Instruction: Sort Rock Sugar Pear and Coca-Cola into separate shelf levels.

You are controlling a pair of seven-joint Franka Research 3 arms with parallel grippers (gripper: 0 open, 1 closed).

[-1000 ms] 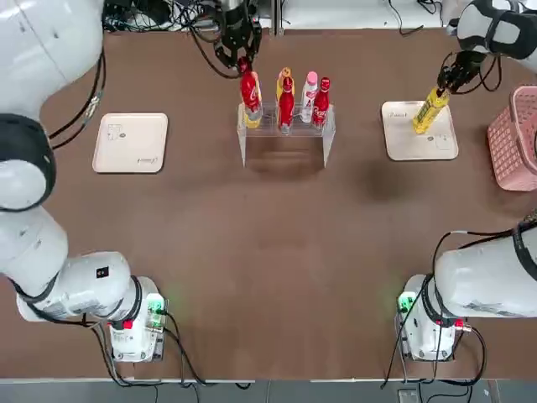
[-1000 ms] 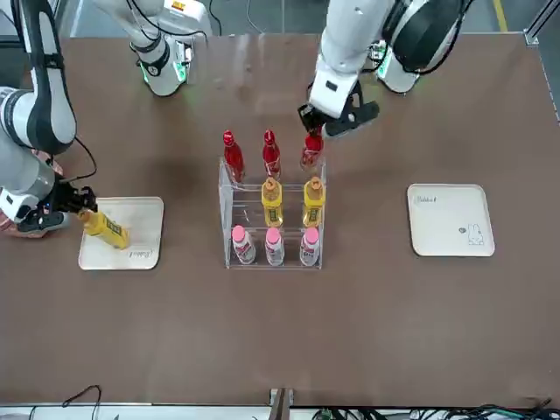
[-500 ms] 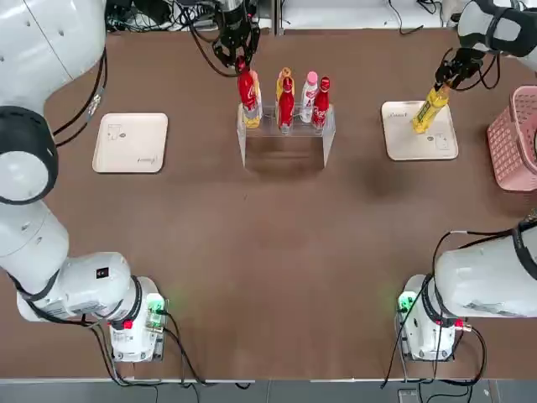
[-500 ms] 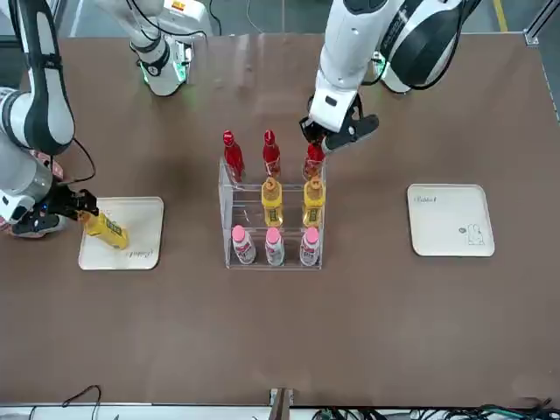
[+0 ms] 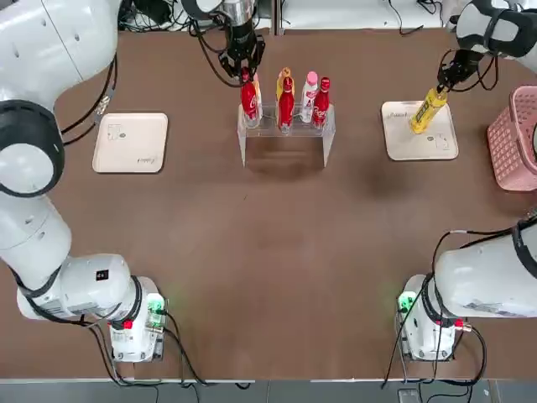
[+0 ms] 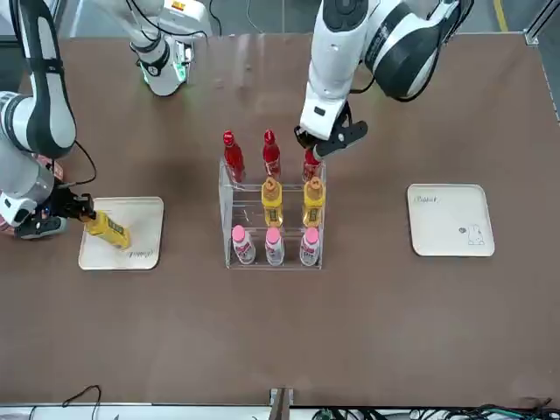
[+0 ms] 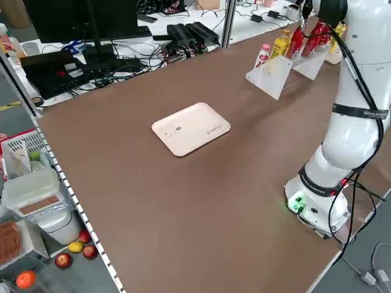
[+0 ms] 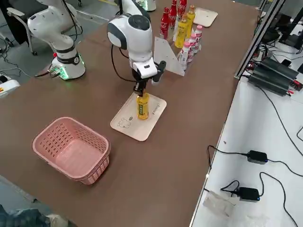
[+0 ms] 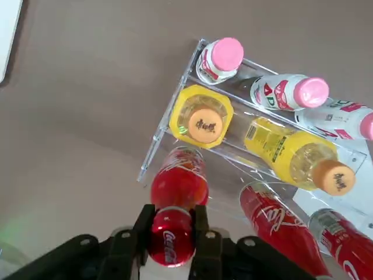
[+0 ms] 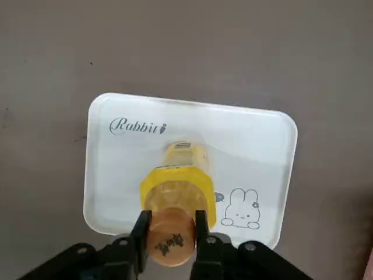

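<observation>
left gripper: clamped on a coca-cola cap at the shelf levels
right gripper: fingers against a rock sugar pear cap over the cream tray

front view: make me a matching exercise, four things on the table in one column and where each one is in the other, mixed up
Things
1. Rock Sugar Pear bottle under the right gripper
2. Coca-Cola bottle in the left gripper
3. pink-capped bottles
4. pink mesh basket

Places
A. back row of the clear rack
B. on a cream tray
C. front row of the rack
D. table edge, beyond that tray

Pairs: 1-B, 2-A, 3-C, 4-D
</observation>
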